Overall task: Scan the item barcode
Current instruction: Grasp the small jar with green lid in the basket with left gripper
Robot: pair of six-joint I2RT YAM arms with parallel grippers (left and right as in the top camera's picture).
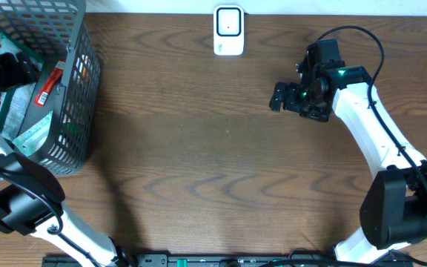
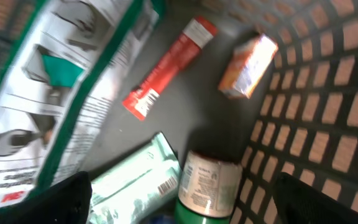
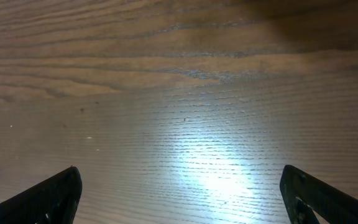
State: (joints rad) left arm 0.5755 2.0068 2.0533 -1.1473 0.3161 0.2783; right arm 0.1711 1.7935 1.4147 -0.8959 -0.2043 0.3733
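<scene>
The green pack point(image 2: 129, 180), barcode showing, lies in the basket point(image 1: 76, 111) beside a jar point(image 2: 207, 186). Left fingers point(image 2: 61, 202) hang wide apart above both; centre on 1 item, then close. Right fingers point(image 3: 48, 199), also apart, hover over the table point(image 1: 199, 148) near the scanner point(image 1: 228, 30)

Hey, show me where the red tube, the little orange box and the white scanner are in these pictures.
red tube point(image 2: 169, 65), left wrist view, middle of its body.
orange box point(image 2: 248, 65), left wrist view, centre of its upper face.
white scanner point(image 1: 228, 30), overhead view, centre of its top.
</scene>
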